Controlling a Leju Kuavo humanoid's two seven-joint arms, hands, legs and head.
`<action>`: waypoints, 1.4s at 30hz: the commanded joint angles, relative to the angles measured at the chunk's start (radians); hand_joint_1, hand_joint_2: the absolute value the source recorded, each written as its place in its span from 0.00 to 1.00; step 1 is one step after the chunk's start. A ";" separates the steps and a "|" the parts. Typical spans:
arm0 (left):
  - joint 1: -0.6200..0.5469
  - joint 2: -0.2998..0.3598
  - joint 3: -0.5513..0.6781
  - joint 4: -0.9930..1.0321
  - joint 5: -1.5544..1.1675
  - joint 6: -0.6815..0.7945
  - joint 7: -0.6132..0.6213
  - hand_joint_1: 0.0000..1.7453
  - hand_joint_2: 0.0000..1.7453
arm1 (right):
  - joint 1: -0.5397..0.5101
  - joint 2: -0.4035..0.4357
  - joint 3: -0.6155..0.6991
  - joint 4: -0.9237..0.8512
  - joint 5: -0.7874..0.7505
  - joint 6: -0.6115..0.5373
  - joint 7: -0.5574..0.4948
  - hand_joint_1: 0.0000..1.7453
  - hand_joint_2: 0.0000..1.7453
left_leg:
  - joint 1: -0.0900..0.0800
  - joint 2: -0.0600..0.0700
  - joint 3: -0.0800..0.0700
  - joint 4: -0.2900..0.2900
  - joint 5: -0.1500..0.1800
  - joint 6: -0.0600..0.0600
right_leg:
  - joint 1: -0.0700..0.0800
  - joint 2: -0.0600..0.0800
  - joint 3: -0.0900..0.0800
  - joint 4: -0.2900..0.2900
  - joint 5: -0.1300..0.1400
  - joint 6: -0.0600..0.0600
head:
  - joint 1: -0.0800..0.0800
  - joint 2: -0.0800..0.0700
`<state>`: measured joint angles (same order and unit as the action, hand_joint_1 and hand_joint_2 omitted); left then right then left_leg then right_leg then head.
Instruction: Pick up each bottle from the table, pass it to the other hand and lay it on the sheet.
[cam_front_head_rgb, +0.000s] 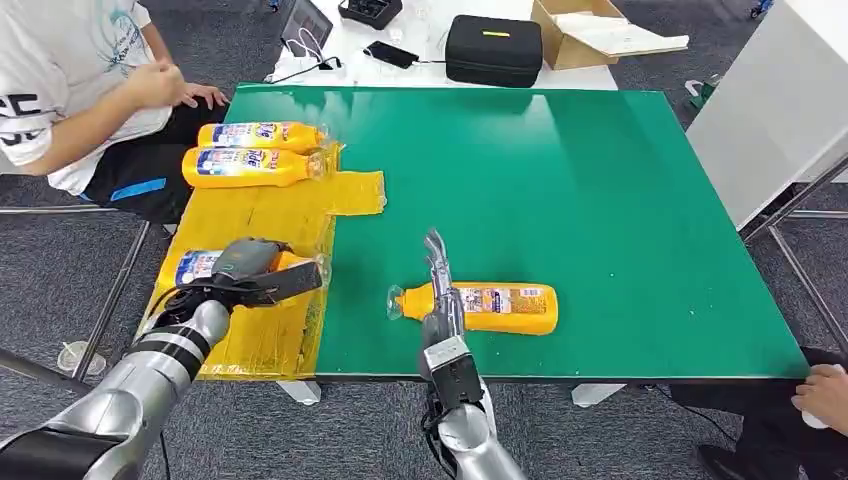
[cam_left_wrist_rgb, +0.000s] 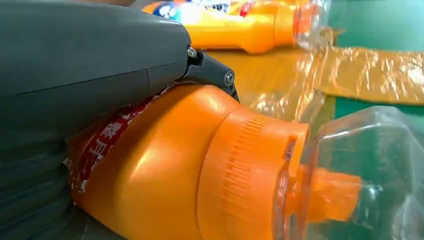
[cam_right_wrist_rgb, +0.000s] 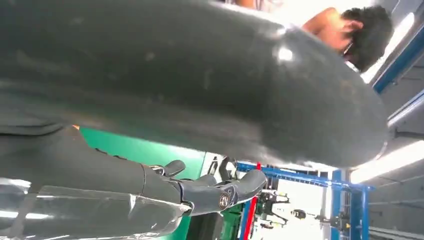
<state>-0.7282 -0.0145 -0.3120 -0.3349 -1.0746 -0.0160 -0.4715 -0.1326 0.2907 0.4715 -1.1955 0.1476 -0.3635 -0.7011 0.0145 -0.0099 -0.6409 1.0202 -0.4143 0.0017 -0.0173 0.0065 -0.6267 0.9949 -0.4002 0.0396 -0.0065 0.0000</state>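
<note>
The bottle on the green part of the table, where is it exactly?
In the head view the bottle lies on its side on the green table, near the front edge, right of the yellow sheet, with the right hand over its neck.

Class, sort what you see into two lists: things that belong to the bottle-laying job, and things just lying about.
Job: bottle in left hand; bottle on table; two laid bottles; sheet; left hand; right hand.

Lying about: black case; cardboard box; phone.

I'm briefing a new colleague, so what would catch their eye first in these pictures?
Bright orange bottles on a green table: two lie side by side on the yellow sheet at its far left, and the left hand grips a third over the sheet's near end. The right hand reaches over a fourth bottle lying near the front edge.
</note>
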 joint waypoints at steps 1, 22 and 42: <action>0.008 -0.016 -0.007 0.044 0.038 -0.036 -0.040 0.00 1.00 | -0.048 0.003 -0.025 0.111 0.003 0.012 0.003 0.00 0.00 | 0.000 0.001 0.003 -0.001 0.000 0.000 | 0.000 0.000 0.002 -0.001 0.000 -0.001 | 0.000 0.000; 0.015 -0.012 0.010 0.027 0.087 -0.061 -0.091 0.00 0.00 | -0.044 0.005 -0.042 0.107 0.004 0.015 0.003 0.00 0.00 | 0.000 0.001 0.002 -0.001 0.000 0.000 | 0.000 0.000 0.002 -0.001 0.000 -0.001 | 0.000 0.000; 0.170 -0.151 0.483 -0.477 0.940 0.000 -0.227 0.00 1.00 | -0.098 -0.111 -0.026 0.098 0.333 -0.123 0.226 0.00 1.00 | 0.001 -0.001 0.002 0.000 0.000 0.001 | 0.001 -0.002 0.002 -0.001 0.000 -0.001 | 0.000 0.000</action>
<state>-0.6218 -0.0840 -0.0510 -0.5152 -0.2969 -0.2265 -0.7019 -0.1583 0.2991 0.4459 -1.1174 0.2393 -0.4282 -0.6754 0.0144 -0.0100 -0.6404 1.0202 -0.4142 0.0017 -0.0174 0.0064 -0.6263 0.9949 -0.4001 0.0396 -0.0069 0.0000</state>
